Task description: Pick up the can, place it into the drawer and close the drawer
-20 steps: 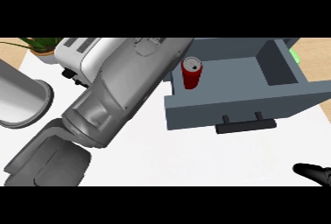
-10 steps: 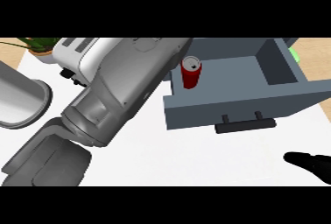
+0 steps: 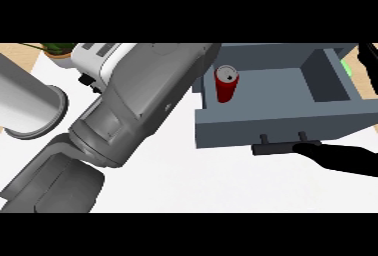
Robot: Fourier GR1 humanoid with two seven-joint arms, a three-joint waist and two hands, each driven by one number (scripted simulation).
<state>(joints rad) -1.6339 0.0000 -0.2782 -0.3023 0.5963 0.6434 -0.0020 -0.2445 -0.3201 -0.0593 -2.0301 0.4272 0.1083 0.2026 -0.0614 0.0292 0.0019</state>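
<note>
The red can [image 3: 227, 83] stands upright inside the open grey drawer [image 3: 280, 120], near its front left corner. My right hand [image 3: 341, 158] comes in from the lower right, a black shape whose thumb overlaps the dark handle [image 3: 279, 147] on the drawer's front. My left forearm [image 3: 129, 115] fills the left middle of the view, running from the lower left up toward the drawer's left side. Its hand lies past the top of the view and is hidden. Nothing holds the can.
A grey cylindrical vessel [image 3: 29, 107] lies at the left on the white counter [image 3: 192, 190]. A white appliance [image 3: 87, 56] and a plant [image 3: 57, 49] sit at the back left. A green object [image 3: 347, 70] shows beyond the drawer's right wall.
My right hand has moved up and to the left from the lower right corner until its thumb reaches over the drawer handle. The can, drawer and left forearm have stayed put.
</note>
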